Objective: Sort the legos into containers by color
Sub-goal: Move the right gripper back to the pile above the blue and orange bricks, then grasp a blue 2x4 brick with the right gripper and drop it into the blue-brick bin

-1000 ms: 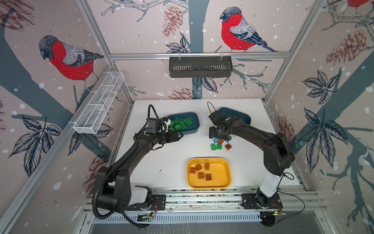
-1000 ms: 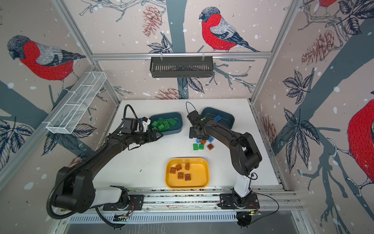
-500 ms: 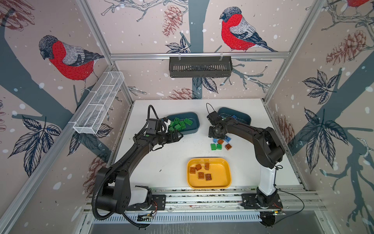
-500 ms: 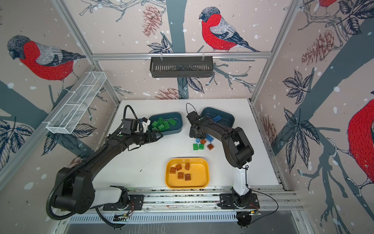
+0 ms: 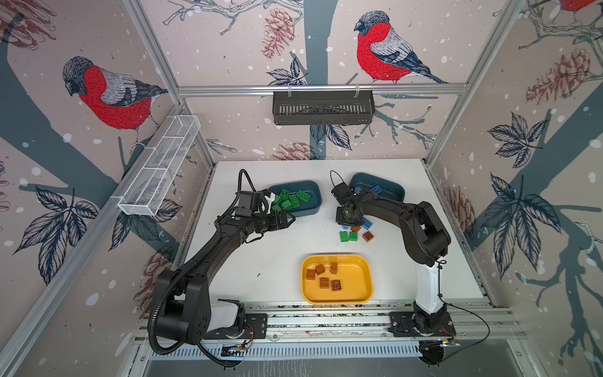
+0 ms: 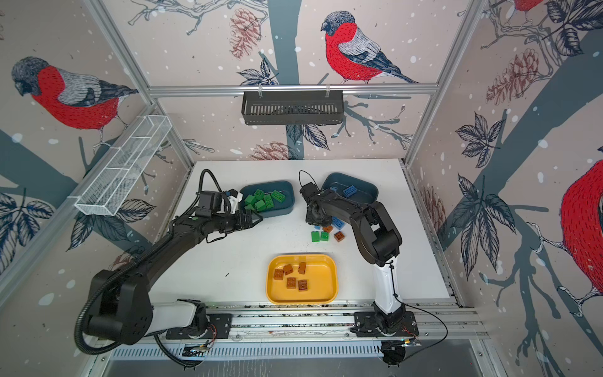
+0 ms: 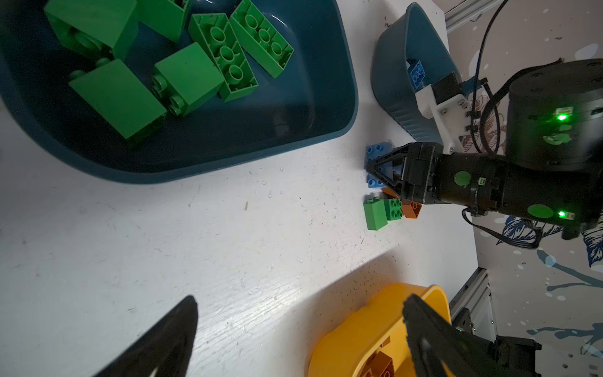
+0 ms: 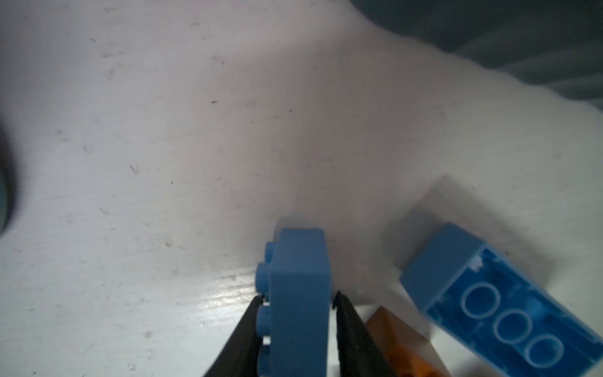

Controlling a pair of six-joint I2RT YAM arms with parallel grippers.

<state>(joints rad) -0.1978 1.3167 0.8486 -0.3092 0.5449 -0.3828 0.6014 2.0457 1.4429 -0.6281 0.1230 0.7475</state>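
At the loose pile point(image 5: 348, 235), clamped on a light blue brick point(image 8: 298, 254) with right gripper point(image 8: 298, 297). Spread wide and empty at left gripper point(image 7: 300, 310).

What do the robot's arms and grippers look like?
Both arms are black with white base segments. The left arm carries a ribbed black hose; the right arm shows green dots and lights. The left gripper and right gripper have pointed black fingers.

Table top point(image 7: 228, 248): white-painted, matt; wood-like grain and scuffs are seen.
Teal tub point(image 7: 293, 130) on the table: smooth glossy plastic.
Green bricks point(image 7: 117, 98): smooth plastic, faint sheen.
Blue brick point(image 8: 298, 280): matt plastic.
Yellow tray point(image 7: 375, 320): smooth plastic.
Mesh rack point(image 5: 160, 173) above the table: white-coated wire.
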